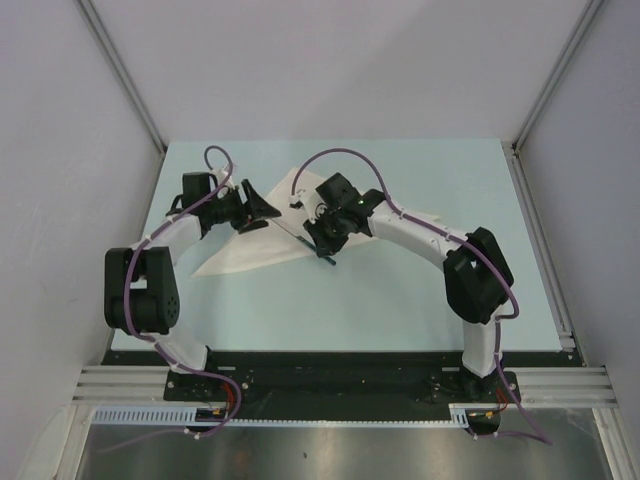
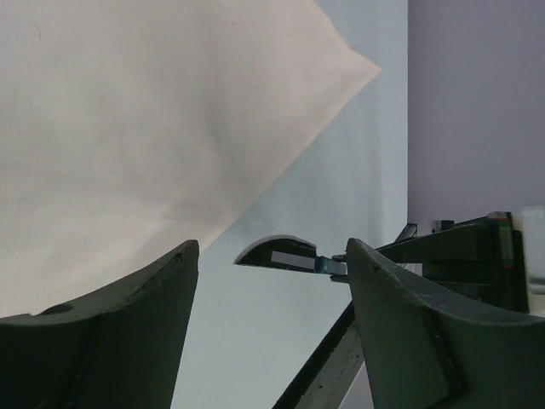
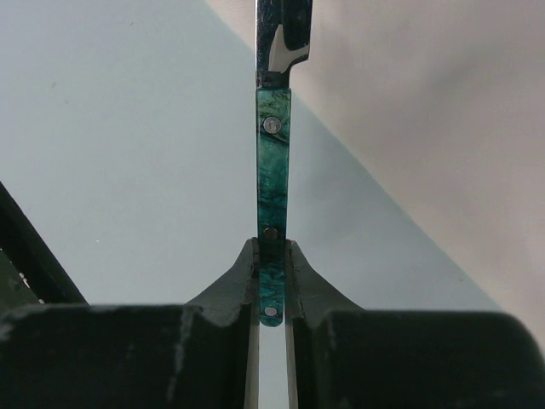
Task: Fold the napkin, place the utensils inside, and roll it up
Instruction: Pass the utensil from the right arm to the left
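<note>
Fingers (image 2: 128, 332) of the left gripper (image 1: 262, 210) stand spread, holding nothing, raised at the napkin's (image 1: 250, 255) upper-left edge. Napkin lies folded into a triangle on the table (image 1: 400, 300), left of centre. Knife (image 3: 274, 170) sits at its near edge, blade toward the napkin, with the butt of its teal handle pinched by the right gripper (image 3: 272, 249). Whether it touches the table I cannot tell. Handing the knife to the left gripper looks like the step in hand. Close the left gripper on the blade, then release with the right.
</note>
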### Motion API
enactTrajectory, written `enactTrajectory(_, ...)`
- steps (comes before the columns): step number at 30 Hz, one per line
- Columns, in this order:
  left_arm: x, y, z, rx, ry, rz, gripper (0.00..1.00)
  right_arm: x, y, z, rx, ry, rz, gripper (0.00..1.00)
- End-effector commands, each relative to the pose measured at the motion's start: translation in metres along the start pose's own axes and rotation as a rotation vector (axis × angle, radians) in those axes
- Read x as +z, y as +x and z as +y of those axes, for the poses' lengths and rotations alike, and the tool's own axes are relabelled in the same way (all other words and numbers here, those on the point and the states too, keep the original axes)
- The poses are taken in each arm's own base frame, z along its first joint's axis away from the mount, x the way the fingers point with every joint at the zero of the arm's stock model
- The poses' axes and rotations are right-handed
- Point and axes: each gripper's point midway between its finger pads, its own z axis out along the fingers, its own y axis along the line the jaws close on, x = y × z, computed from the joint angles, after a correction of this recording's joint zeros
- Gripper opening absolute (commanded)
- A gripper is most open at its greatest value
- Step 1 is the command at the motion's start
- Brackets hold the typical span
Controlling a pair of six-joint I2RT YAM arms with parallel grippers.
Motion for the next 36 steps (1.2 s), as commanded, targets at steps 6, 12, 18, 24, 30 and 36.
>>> enactTrajectory(6,-0.0014,-0.0011,-0.0108,0.051,0.046,0.046,0.52,-0.0277,-0.0234,0.0136,-0.079,-0.005,-0.079,0.0)
enactTrajectory(12,-0.001,0.0035,-0.0106,0.039,0.066,0.055,0.4,-0.0244,-0.0196,0.0092,-0.084,0.021,-0.066,0.0)
enactTrajectory(18,0.0018,0.0034,-0.0126,0.012,0.112,0.06,0.38,-0.0247,-0.0224,0.0134,-0.109,0.014,-0.074,0.0)
enactTrajectory(24,0.0003,0.002,-0.0129,-0.007,0.12,0.039,0.24,-0.0241,-0.0243,0.0148,-0.112,0.008,-0.08,0.0)
enactTrajectory(30,-0.0012,0.0014,-0.0134,-0.03,0.163,0.03,0.05,-0.0226,-0.0225,0.0146,-0.118,0.017,-0.075,0.0)
enactTrajectory(36,-0.0037,0.0012,-0.0175,-0.052,0.203,0.017,0.0,-0.0228,-0.0234,0.0068,-0.117,0.07,-0.101,0.01)
